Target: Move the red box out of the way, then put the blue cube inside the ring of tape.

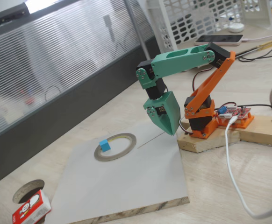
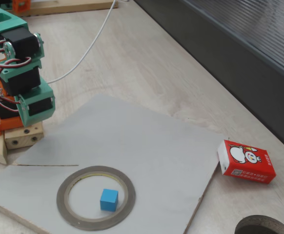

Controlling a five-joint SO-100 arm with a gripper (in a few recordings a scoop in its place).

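Observation:
The blue cube [image 1: 105,145] [image 2: 109,200] rests on the grey board inside the ring of tape [image 1: 110,158] [image 2: 62,197], near the ring's left side in one fixed view. The red box [image 1: 32,210] [image 2: 246,161] lies flat on the wooden table just off the board's edge, white snowman face up, beside a round hole. My green gripper [image 1: 169,132] hangs pointing down close to the orange arm base, well clear of the ring, its jaws together with nothing held. The green wrist [image 2: 33,103] stands above the board's corner.
The grey board [image 1: 126,186] [image 2: 147,141] covers the table's middle. A round hole [image 1: 26,189] [image 2: 264,226] is cut in the wood by the red box. A wooden block [image 1: 206,141] carries the arm base, with a white cable [image 1: 232,172] trailing off it. A white crate [image 1: 196,18] stands behind.

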